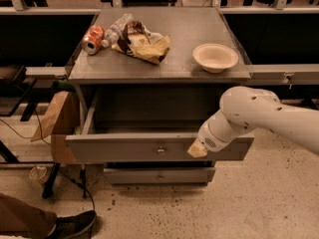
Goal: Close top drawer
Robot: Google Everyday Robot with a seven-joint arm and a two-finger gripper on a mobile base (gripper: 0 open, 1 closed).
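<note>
Top drawer (124, 148), end effector (197, 150) against front

Smooth white robot arm (264, 114) extends from the right, angled down-left.
Its tan-tipped end effector (198, 150) sits below the grey metal counter's (184, 44) front edge, near the right corner.

Claw (197, 151) before top drawer (124, 148)

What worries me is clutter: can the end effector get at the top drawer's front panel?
Probably yes. The end effector sits at the front of the open top drawer, right of its knob, with nothing between them.
</note>
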